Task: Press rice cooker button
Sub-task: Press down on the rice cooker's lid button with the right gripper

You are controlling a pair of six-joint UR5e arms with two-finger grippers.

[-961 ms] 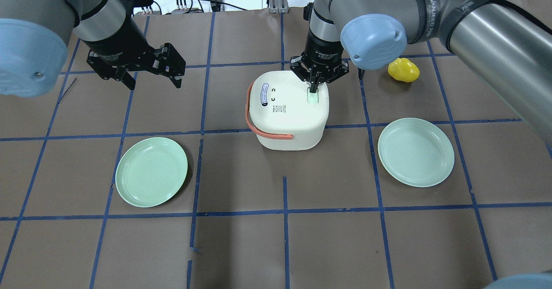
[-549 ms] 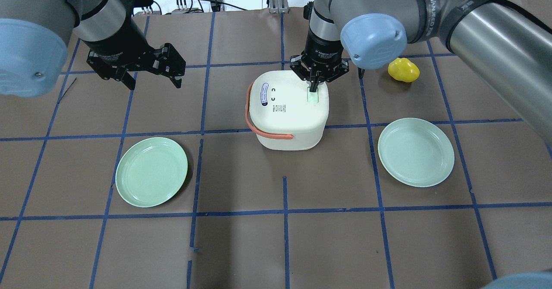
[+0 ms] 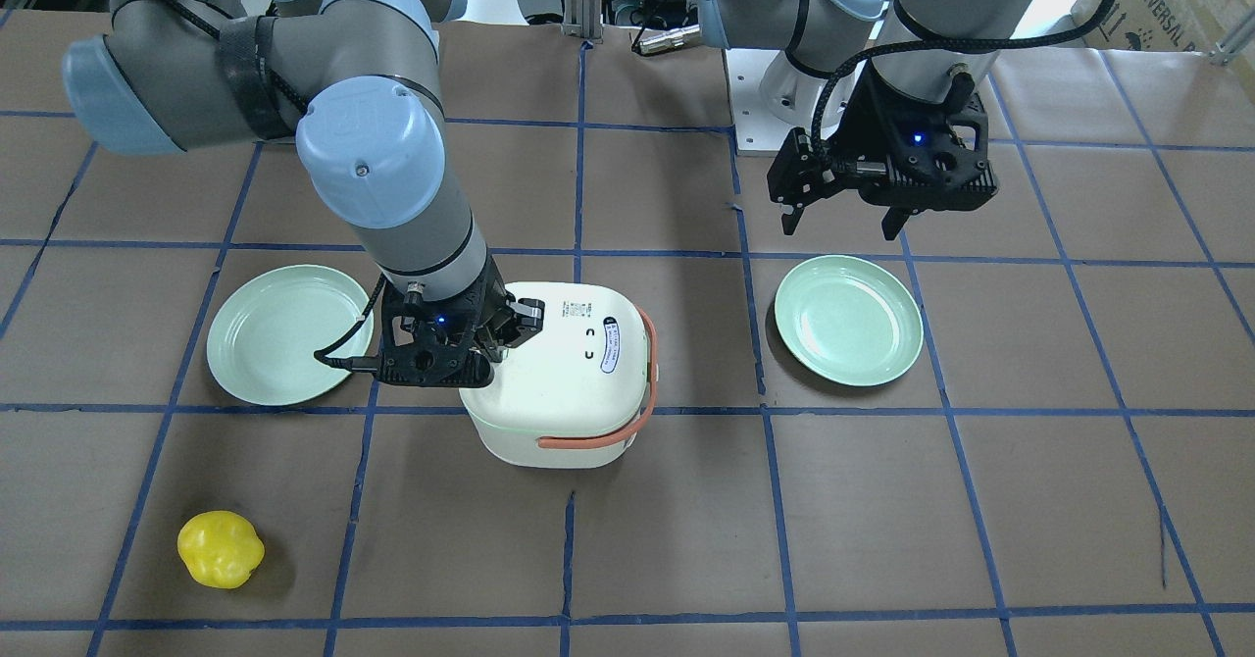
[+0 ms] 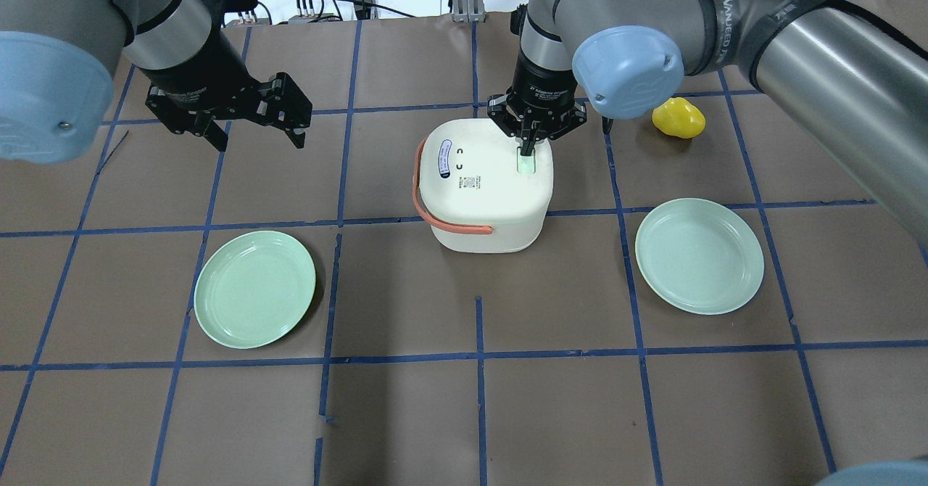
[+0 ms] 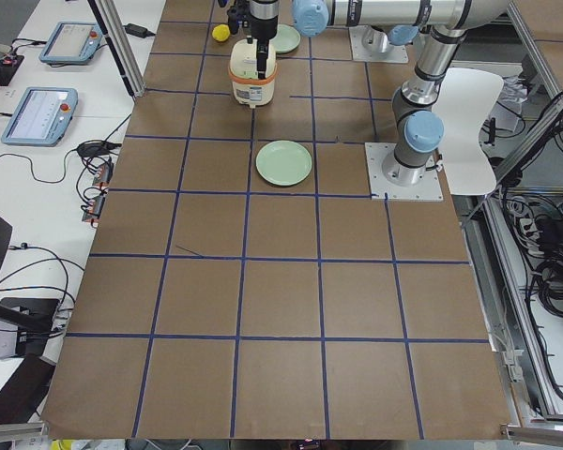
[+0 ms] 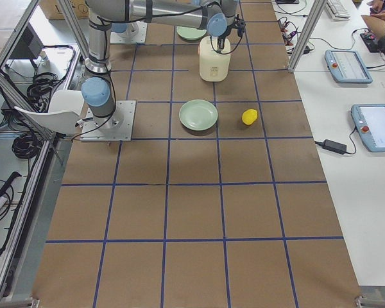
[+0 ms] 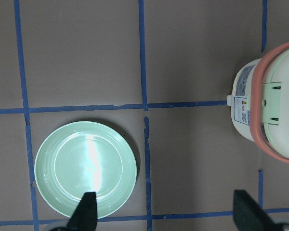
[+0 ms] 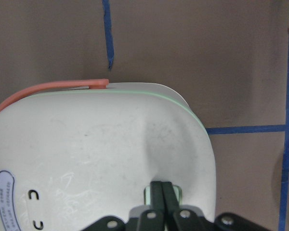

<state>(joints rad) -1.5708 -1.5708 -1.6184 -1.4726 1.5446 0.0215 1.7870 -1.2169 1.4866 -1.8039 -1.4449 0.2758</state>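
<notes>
The white rice cooker (image 4: pixel 482 188) with a salmon handle stands mid-table; it also shows in the front view (image 3: pixel 574 382) and the left wrist view (image 7: pixel 272 106). Its pale green button (image 4: pixel 526 162) sits on the lid's far right side. My right gripper (image 4: pixel 527 147) is shut, its fingertips together on the far end of the button; the right wrist view shows the closed fingers (image 8: pixel 163 195) against the button (image 8: pixel 177 193). My left gripper (image 4: pixel 255 134) is open and empty, hovering over the table far left of the cooker, also in the front view (image 3: pixel 841 226).
Two green plates lie on the table, one at the front left (image 4: pixel 254 288) and one at the front right (image 4: pixel 699 255). A yellow pepper-like object (image 4: pixel 678 117) sits at the back right, next to my right arm's elbow. Cables lie past the table's far edge.
</notes>
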